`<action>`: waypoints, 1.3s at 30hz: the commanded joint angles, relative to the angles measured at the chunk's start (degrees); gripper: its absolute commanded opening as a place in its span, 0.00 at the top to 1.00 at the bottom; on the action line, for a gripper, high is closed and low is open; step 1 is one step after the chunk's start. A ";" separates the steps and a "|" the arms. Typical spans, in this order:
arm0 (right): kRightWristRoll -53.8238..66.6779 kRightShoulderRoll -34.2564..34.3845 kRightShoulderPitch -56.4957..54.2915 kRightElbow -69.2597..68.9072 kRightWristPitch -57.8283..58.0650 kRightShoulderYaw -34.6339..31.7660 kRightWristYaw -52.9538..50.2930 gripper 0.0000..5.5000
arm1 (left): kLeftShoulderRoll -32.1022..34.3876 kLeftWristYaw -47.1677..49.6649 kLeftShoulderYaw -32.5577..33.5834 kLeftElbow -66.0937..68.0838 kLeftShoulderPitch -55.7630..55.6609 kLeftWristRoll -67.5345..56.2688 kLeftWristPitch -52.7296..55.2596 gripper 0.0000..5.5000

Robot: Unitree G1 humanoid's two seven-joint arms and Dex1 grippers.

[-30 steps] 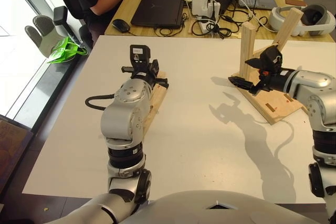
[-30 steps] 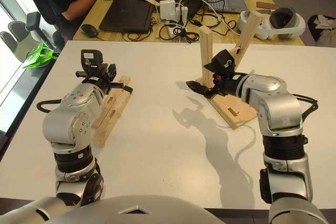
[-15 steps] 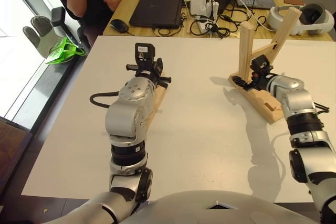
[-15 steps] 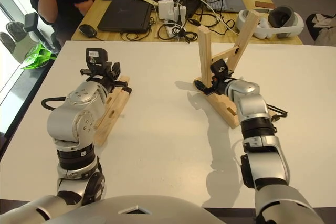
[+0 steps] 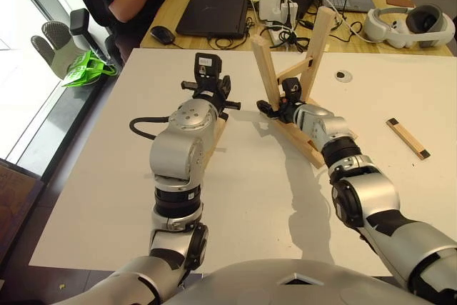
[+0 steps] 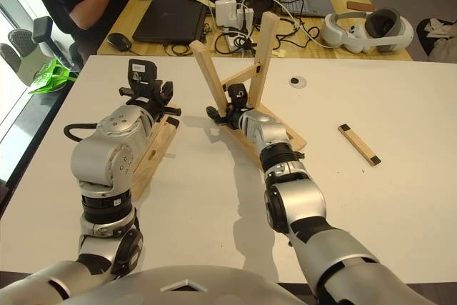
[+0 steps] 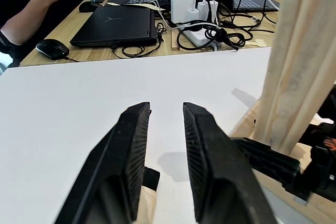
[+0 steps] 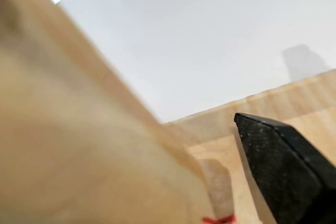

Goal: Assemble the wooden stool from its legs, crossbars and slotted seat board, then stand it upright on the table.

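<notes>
- My left gripper [image 7: 166, 108] hovers well above the white table [image 5: 243, 205], its black fingers [image 7: 134, 129] parted by a narrow gap with nothing between them.
- Beneath that arm lies a pale flat wooden stool part with holes [image 6: 157, 149].
- My right gripper [image 5: 275, 108] sits at the foot of the nearer pale wooden leg [image 5: 262, 69]; I cannot tell whether it has a grip on it.
- That leg and a second tilted wooden leg [image 5: 319, 33] rise from the slotted wooden seat board [image 5: 298, 142], which lies flat mid-table; a short wooden crossbar [image 5: 294, 69] joins them.
- A loose slim wooden bar with dark ends [image 5: 407, 138] lies well apart, off to my right.
</notes>
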 commanded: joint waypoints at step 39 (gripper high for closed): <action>-2.86 -65.36 31.78 -64.08 1.16 11.86 70.35 0.15 | -0.54 1.87 2.10 -4.92 3.36 0.73 0.73 0.79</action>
